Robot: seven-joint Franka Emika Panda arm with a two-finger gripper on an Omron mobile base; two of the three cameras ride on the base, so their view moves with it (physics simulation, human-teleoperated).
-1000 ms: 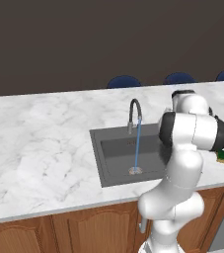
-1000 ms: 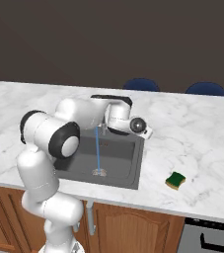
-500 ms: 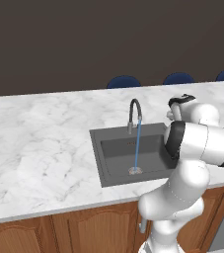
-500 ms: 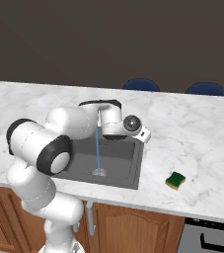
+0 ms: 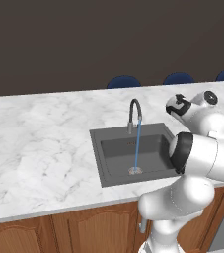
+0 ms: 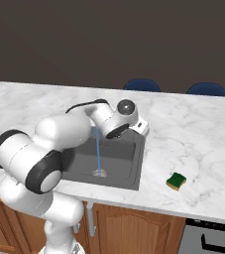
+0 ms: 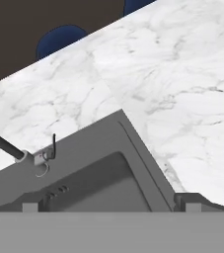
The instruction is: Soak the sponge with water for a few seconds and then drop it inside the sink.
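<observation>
White Panda arm is tilting its hand by the far right corner of the dark grey recessed sink [image 6: 138, 163], not yet nearing the green-and-yellow sponge [image 6: 176, 181] — two-finger gripper [image 6: 140, 127] wide open, empty — grab pending, thin blue water stream [image 6: 98, 154] already running.

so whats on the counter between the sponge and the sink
Nothing: in the right base view the stretch of marble counter between the sponge and the sink rim is bare. The open tool hangs above the sink's far right corner, not in that gap.

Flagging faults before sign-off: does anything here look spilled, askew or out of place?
Nothing spilled or damaged. The thin light-blue water stream runs straight into the dark grey sink unused; the small green-and-yellow sponge lies flat on the marble counter, apart from the basin.
</observation>
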